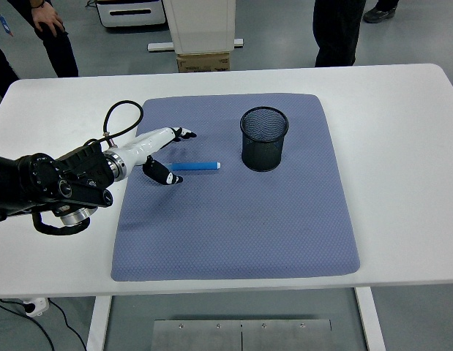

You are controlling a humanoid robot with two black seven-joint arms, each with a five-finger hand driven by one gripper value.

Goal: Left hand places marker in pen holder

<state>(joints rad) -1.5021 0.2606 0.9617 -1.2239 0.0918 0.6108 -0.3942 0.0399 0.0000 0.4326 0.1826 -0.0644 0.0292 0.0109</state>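
Blue-grey padded mat (233,234) under it, the left robot hand (162,156) hovers spread, holding nothing, thumb beside the blue cylindrical marker (195,167) lying flat. Best pinch mid-barrel, then lift toward the black mesh pen holder (264,138) beyond.

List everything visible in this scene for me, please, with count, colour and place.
table: one, white, across the middle of the view
mat: one, blue-grey, centred on the table
marker: one, blue, lying on the mat's left part
pen holder: one, black mesh, upright on the mat, right of the marker
cardboard box: one, brown, on the floor behind the table
people: two, dark clothing, standing at the top edge
left hand: one, white and black, open beside the marker's left end
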